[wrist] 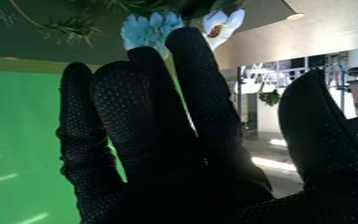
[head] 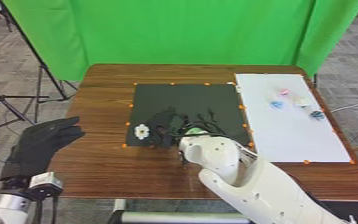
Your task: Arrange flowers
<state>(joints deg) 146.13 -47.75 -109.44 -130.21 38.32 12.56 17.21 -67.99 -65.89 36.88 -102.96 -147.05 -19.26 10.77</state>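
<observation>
Right hand over black mat, my fingers straight, slightly parted | left hand, fingers straight | brown table | green curtain behind | grey carpet

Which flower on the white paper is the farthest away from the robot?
The pink flower: it lies beyond the light blue flower, the whitish flower and the dark flower.

We list: green curtain, folded, beyond left hand; brown wooden table, right of left hand; grey carpet, left of it; black stand, on carpet, same side.
</observation>
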